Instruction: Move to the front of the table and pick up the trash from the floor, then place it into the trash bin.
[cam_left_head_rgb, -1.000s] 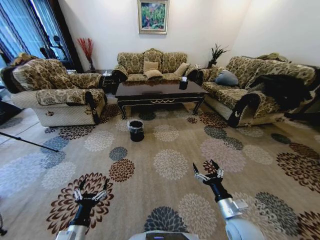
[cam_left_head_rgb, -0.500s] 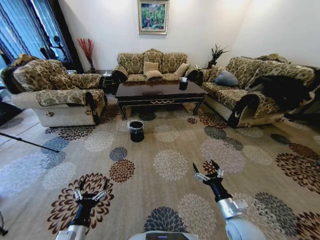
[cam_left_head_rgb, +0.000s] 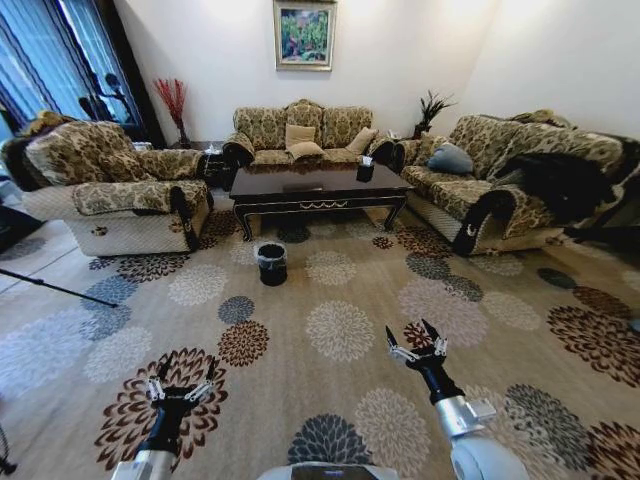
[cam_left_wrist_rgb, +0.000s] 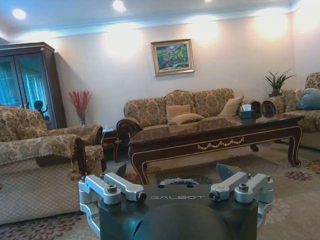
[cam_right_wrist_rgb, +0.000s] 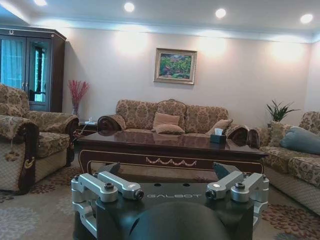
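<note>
The dark brown table (cam_left_head_rgb: 315, 185) stands far ahead on the patterned floor (cam_left_head_rgb: 340, 290), and also appears in the left wrist view (cam_left_wrist_rgb: 215, 132) and right wrist view (cam_right_wrist_rgb: 165, 145). The black trash bin (cam_left_head_rgb: 271, 263) with its grey liner sits on the carpet in front of the table's left end. Its rim (cam_left_wrist_rgb: 177, 181) peeks over the left gripper's body. The trash is out of view. My left gripper (cam_left_head_rgb: 185, 372) (cam_left_wrist_rgb: 175, 172) and right gripper (cam_left_head_rgb: 408, 335) (cam_right_wrist_rgb: 167, 170) hang low over the carpet near me, both open and holding nothing.
An armchair (cam_left_head_rgb: 110, 180) flanks the table on the left, a sofa (cam_left_head_rgb: 300, 130) stands behind it, and another sofa (cam_left_head_rgb: 510, 180) with a black garment (cam_left_head_rgb: 565, 180) is on the right. A thin black pole (cam_left_head_rgb: 55, 283) lies at far left. Wide carpet stretches ahead.
The whole head view has shifted slightly, so the camera has moved a little. Both grippers hold the same pose, open.
</note>
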